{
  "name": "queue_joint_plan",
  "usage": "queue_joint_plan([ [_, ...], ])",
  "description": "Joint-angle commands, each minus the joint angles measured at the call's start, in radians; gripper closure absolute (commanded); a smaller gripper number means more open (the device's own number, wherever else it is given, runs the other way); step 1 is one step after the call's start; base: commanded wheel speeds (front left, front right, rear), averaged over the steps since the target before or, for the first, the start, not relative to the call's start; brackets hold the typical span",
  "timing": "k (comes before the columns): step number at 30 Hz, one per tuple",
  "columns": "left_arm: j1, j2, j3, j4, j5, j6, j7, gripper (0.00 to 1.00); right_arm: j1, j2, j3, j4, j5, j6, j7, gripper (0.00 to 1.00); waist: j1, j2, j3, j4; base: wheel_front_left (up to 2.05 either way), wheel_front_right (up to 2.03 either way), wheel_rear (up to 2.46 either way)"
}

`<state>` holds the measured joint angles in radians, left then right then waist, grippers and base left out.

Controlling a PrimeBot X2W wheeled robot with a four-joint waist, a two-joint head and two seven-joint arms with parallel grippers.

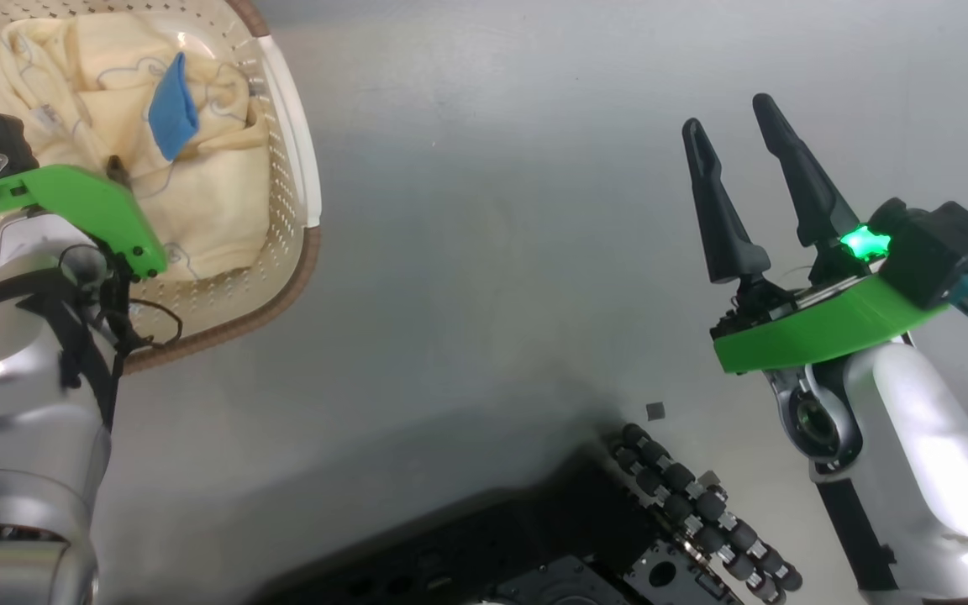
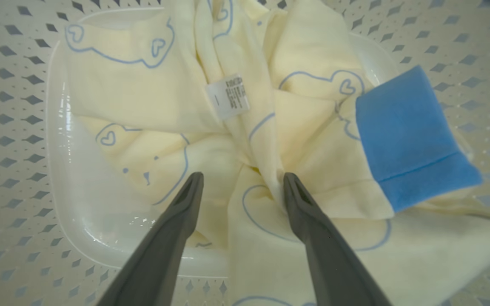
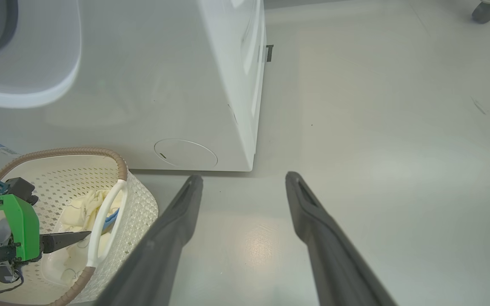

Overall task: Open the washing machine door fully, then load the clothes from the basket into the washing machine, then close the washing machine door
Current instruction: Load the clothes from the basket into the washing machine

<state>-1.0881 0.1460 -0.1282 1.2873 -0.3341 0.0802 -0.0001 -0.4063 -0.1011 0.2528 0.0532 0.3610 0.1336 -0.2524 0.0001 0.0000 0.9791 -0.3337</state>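
Observation:
The cream basket [image 1: 299, 277] sits on the floor at the upper left with the pale yellow clothes [image 1: 198, 210] and their blue cuff [image 1: 171, 105] inside. My left gripper [image 2: 243, 176] hangs open just above the clothes [image 2: 151, 97], nothing between its fingers, the blue cuff [image 2: 411, 136] to its right. My right gripper [image 1: 729, 115] is open over bare floor. From the right wrist, the white washing machine [image 3: 151, 85] stands behind the basket [image 3: 64, 152]. A white rounded piece with a grey ring juts out at its top left; I cannot tell if it is the washing machine door.
My dark wheeled base [image 1: 702, 512] lies along the bottom edge, with a small dark square [image 1: 654, 410] on the floor beside it. Grey floor [image 3: 398, 170] stretches right of the machine. A caster wheel [image 3: 485, 10] stands far off.

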Motion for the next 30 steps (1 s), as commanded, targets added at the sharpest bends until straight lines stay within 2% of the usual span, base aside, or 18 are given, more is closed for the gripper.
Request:
queue_joint_plan([
  [1,0.014,0.033,0.013,-0.004,-0.008,0.006,-0.009,0.00,0.022,-0.011,0.011,-0.025,0.008,-0.003,-0.009,0.00,-0.0001,0.0000,0.001,-0.002,0.00,0.00,0.00],
  [13,-0.027,0.042,0.005,0.000,-0.027,0.001,0.008,0.00,0.021,0.002,0.020,-0.024,0.014,-0.003,-0.009,0.00,-0.0001,0.0000,0.025,-0.032,0.00,0.00,0.00],
  [30,-0.050,0.037,-0.037,0.003,-0.021,0.006,0.049,0.00,0.037,-0.010,0.007,-0.034,0.015,-0.003,-0.009,0.00,-0.0001,0.0000,0.052,-0.020,0.00,0.00,0.00],
])
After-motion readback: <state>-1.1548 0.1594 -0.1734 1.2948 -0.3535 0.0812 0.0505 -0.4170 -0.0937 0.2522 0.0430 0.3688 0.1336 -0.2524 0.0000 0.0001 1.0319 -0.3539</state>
